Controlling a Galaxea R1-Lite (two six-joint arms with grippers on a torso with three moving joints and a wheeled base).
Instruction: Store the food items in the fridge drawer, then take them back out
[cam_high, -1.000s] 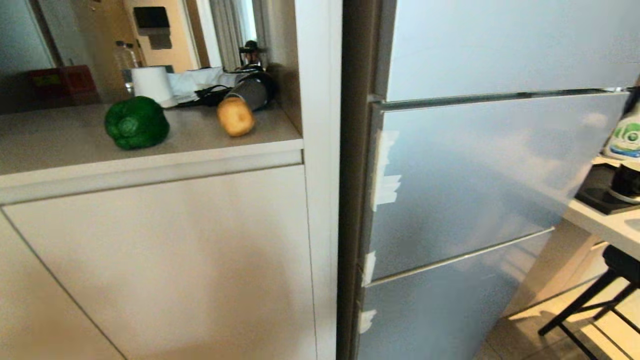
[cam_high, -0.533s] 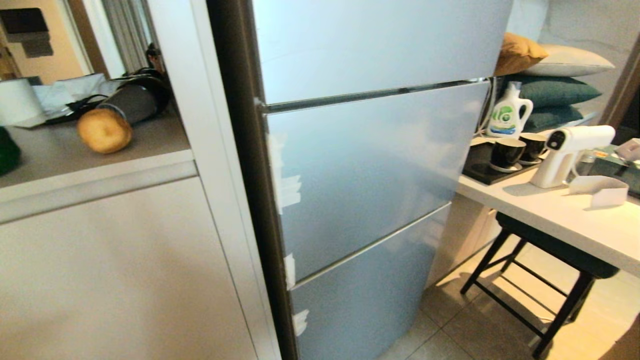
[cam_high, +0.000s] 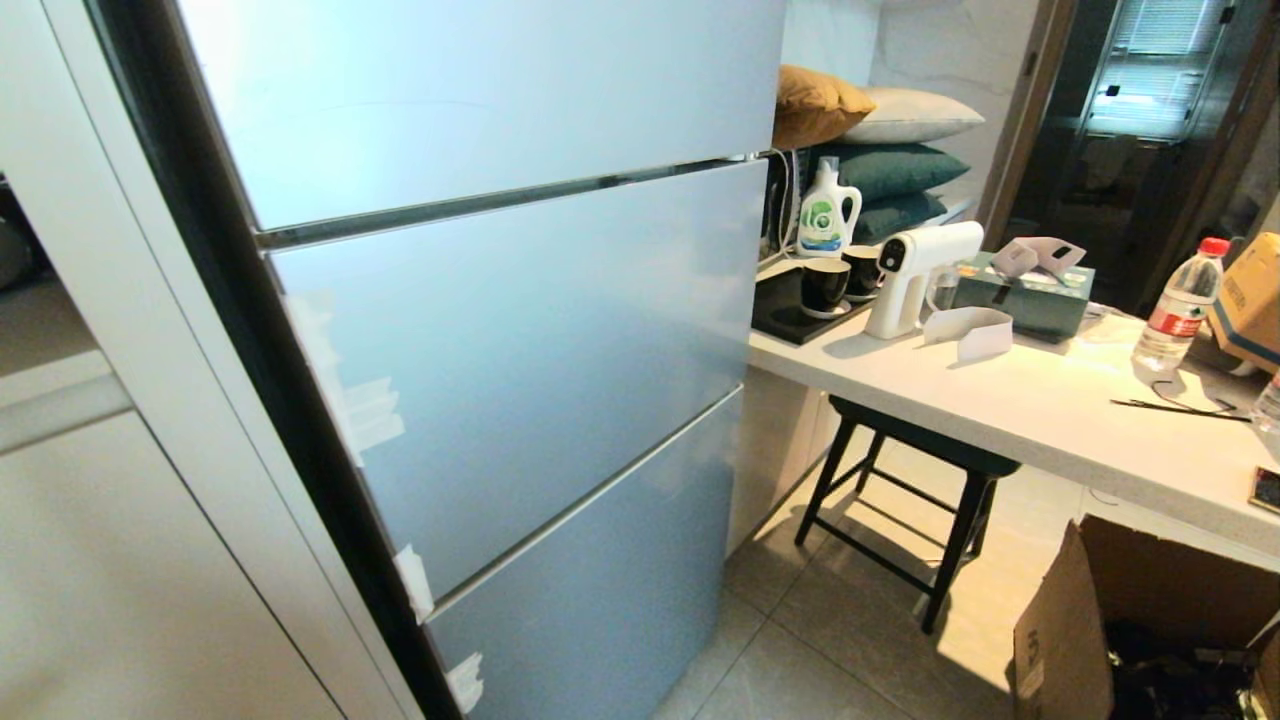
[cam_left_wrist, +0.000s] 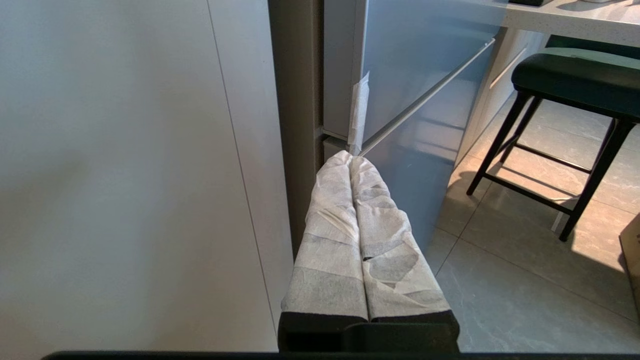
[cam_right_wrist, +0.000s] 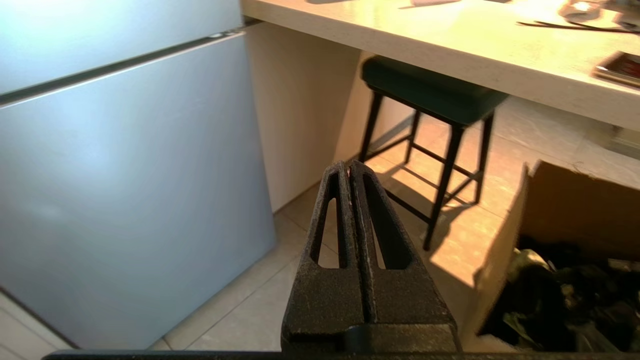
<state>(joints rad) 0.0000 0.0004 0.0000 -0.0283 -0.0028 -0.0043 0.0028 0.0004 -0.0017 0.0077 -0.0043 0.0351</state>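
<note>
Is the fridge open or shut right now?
Shut. In the head view all three silver-blue fridge fronts sit flush with only thin seams between them, and no clear drawer shows. Both wrist views show closed panels too.

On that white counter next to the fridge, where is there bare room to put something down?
The white counter has an open stretch along its front edge, between the white spray gun and the water bottle. The back is crowded: black cups on a tray, the detergent bottle, a tissue box. Thin black sticks lie near the right end.
</note>
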